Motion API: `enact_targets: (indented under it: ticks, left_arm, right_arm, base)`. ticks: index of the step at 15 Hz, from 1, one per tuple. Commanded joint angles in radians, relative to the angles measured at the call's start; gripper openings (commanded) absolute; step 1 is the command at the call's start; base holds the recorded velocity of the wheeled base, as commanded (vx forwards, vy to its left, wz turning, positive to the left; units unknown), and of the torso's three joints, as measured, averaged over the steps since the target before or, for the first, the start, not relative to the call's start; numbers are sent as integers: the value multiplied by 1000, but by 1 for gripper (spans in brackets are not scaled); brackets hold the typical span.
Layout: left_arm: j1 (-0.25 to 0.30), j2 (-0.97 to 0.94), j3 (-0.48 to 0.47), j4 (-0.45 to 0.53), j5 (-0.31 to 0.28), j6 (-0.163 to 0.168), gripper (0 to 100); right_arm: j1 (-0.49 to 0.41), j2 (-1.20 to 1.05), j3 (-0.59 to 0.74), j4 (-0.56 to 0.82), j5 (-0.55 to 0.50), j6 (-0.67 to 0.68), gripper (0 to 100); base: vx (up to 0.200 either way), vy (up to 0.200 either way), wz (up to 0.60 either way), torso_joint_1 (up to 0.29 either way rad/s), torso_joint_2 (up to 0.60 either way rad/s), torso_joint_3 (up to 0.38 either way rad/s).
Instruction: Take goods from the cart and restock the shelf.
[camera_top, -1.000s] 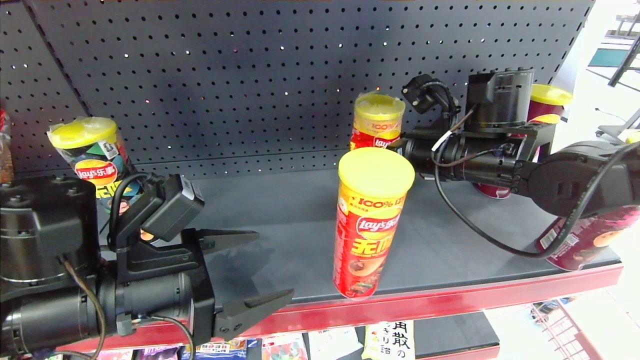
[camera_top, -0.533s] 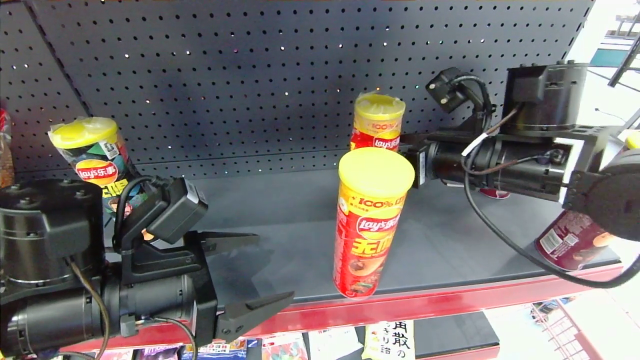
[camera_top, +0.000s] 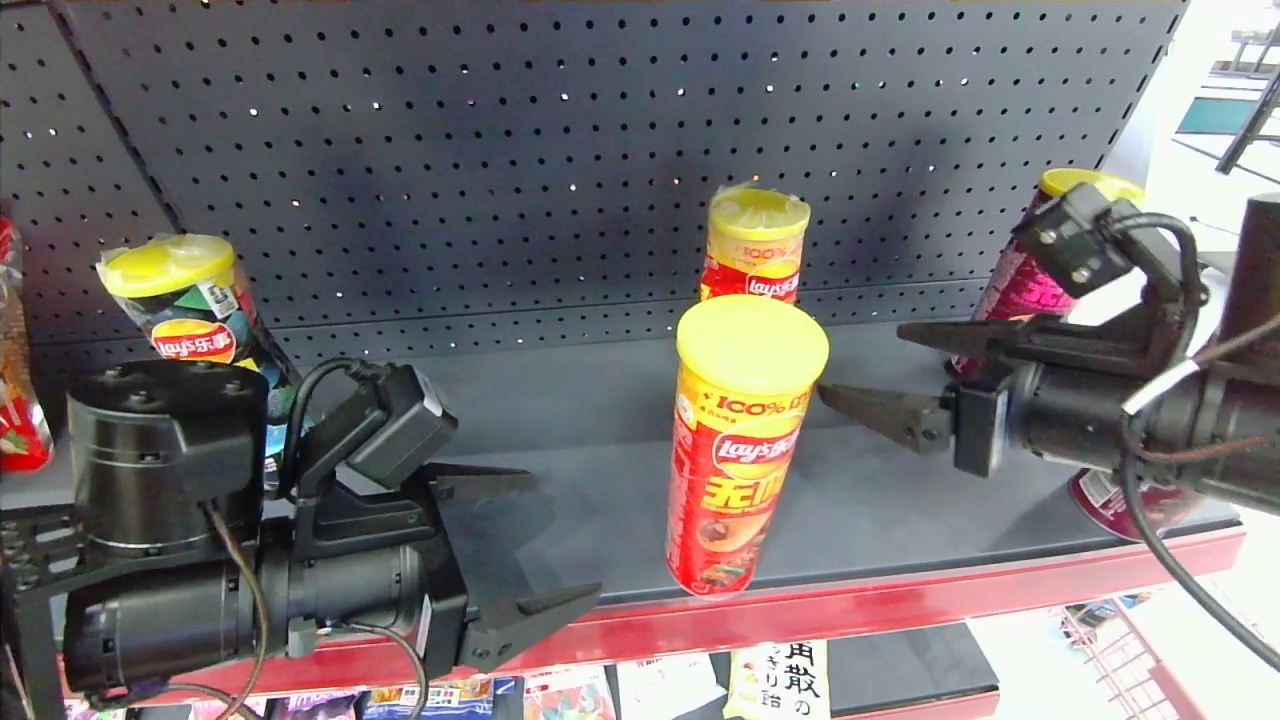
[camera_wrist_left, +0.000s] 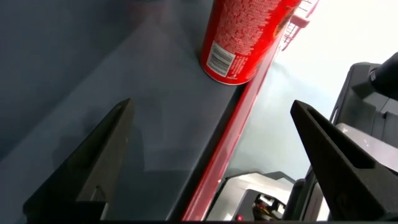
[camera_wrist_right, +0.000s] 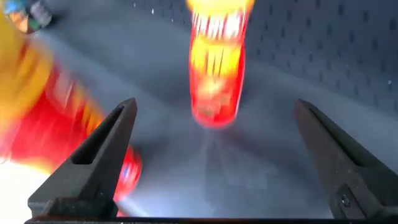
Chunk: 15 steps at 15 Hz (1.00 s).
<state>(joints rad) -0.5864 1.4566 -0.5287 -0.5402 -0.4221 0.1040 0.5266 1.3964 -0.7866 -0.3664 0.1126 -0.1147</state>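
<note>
On the grey shelf (camera_top: 600, 430) we have the dark-labelled, yellow-lidded crisp tube (camera_top: 190, 300) at far left. Our left gripper (camera_top: 565, 537) is spread and empty, with bare room beyond it. The tall red yellow-lidded can (camera_top: 740, 450) stands near the front lip. Our right gripper (camera_top: 860, 362) is spread and empty too, so we judge another fetch is due.

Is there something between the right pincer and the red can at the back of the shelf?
Nothing visible. The right pincer is open and faces the back can over bare shelf. The front can stands beside that line, not in it.
</note>
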Motion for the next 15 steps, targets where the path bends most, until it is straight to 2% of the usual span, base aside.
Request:
enact_targets:
  ticks: [1,6,8,9,11,13,15]
  left_arm:
    - [-1,39,-17,-1,0,0,100]
    - [-1,77,-37,-3,2,3,100]
    - [-1,99,-54,-3,5,28,100]
    - [-3,105,-63,-3,5,29,100]
    - [-9,131,-91,-1,3,29,100]
    - [-9,162,-119,-3,5,34,100]
    - [-9,177,-126,-3,5,37,100]
  right_arm:
    - [-10,-137,115,-2,-4,0,100]
    - [13,-390,351,0,2,-5,100]
    - [12,-494,438,1,2,-5,100]
    - [9,-530,464,1,1,-3,100]
    - [-4,-609,477,72,-7,-2,100]
    - [-76,-701,463,188,-14,1,100]
    - [-120,-758,460,241,-13,9,100]
  base:
    - [0,0,0,0,0,0]
    - [0,0,0,0,0,0]
    - [0,0,0,0,0,0]
    - [0,0,0,0,0,0]
    - [0,0,0,0,0,0]
    - [0,0,0,0,0,0]
    - [0,0,0,0,0,0]
